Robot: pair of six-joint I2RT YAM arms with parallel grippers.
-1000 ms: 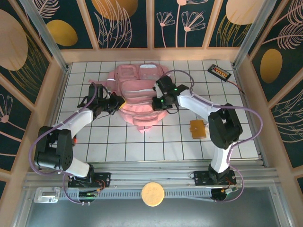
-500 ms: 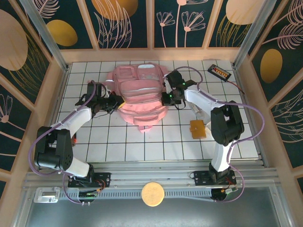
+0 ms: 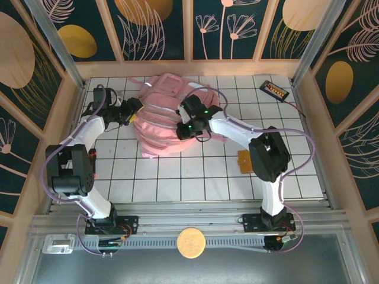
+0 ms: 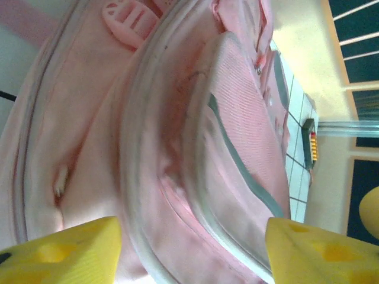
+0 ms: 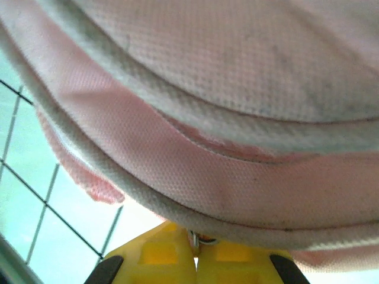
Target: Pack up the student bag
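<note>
From above, sees the student bag [image 3: 157, 133] heaped near the far edge of the tabletop [image 3: 195, 177], left gripper [image 3: 131, 112] at its left flank, right gripper [image 3: 183, 127] on its middle; at left wrist, jaws wide before it; at right wrist, jaws pinching its trim.

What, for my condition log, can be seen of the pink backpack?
The backpack is pale pink woven fabric with light, grubby piping and zipped pockets. It lies slumped and crumpled on the far half of the tiled table. The right gripper is shut at its trimmed edge, seemingly on a small metal pull; the left gripper stands open at its left side.
</note>
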